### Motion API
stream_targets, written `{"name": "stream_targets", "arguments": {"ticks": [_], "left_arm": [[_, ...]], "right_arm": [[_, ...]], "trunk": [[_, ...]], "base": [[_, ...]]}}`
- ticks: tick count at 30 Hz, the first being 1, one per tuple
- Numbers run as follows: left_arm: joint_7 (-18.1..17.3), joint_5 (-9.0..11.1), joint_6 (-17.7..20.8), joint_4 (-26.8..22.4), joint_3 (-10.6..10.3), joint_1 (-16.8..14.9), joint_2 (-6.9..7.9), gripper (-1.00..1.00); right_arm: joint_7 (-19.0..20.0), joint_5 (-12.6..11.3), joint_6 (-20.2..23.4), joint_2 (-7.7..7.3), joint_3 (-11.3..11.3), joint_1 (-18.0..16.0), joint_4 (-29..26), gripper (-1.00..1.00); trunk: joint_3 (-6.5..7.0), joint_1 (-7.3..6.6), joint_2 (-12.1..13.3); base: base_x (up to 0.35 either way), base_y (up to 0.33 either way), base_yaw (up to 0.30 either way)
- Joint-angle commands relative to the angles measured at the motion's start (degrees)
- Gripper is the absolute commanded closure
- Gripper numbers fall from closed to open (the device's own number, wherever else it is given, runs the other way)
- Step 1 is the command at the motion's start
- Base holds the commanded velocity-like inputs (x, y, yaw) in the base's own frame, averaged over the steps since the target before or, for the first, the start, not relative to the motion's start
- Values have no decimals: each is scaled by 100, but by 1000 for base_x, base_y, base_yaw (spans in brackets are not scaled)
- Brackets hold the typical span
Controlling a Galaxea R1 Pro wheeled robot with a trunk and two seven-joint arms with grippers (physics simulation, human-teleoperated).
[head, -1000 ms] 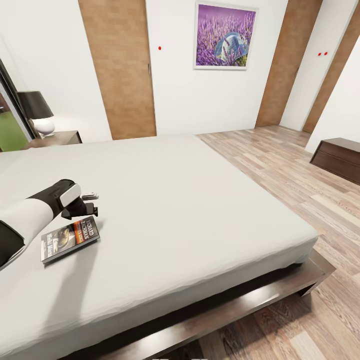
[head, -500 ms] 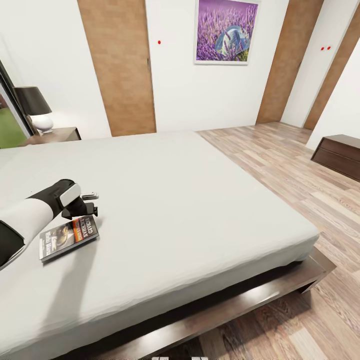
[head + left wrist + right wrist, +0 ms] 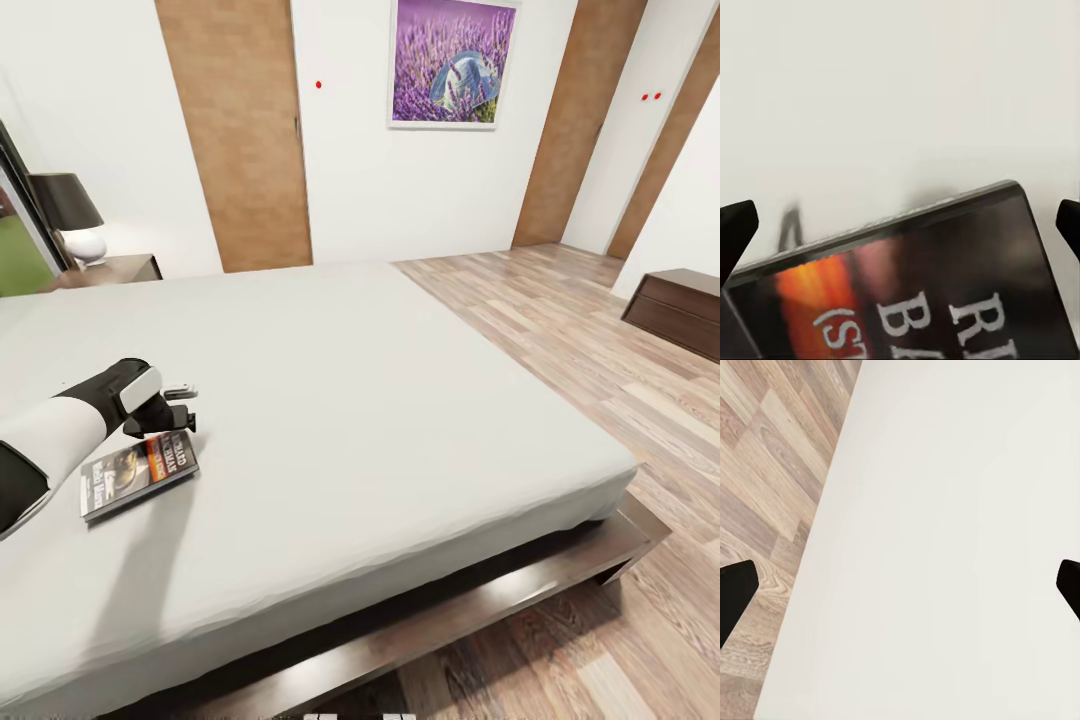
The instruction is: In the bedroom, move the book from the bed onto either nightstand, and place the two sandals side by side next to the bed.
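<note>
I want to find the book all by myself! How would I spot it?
Look at the big white bed. Near its left side, just below the robot's left gripper, lies the book, flat on the mattress. It is the one dark thing there, with an orange band and white letters.

The left arm [image 3: 60,435] is showing a smooth white shell over the forearm, giving way to black at the near end and to a black wrist section with a white band. The left gripper [image 3: 178,408] is wearing dark matte fingers with a small pale-grey part. The fingertips [image 3: 736,229] are appearing as blunt black wedges; the right gripper [image 3: 900,592] is showing the same black tips.
</note>
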Motion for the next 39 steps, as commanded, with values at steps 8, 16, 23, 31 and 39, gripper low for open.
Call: {"name": "stream_targets", "arguments": {"ticks": [8, 16, 23, 31, 39], "left_arm": [[35, 59, 45, -14, -98, 2, 3, -100], [35, 59, 45, -14, -107, 2, 7, -100], [36, 59, 45, -12, -108, 2, 8, -100], [36, 59, 45, -13, -109, 2, 4, -100], [36, 59, 45, -14, -109, 2, 0, -100]], "right_arm": [[-30, -32, 18, -1, 6, -5, -3, -100], [-30, -32, 18, -1, 11, -3, -4, -100], [-30, -23, 18, -1, 12, -4, -2, -100], [-30, 112, 13, 11, 12, -4, -1, -100], [-30, 161, 10, 16, 12, -5, -2, -100]], "trunk": [[-6, -1, -2], [-6, -1, -2], [-6, -1, -2], [-6, -1, -2], [-6, -1, -2]], "base": [[-212, 0, 0], [-119, 0, 0], [-18, 0, 0], [-36, 0, 0], [-145, 0, 0]]}}
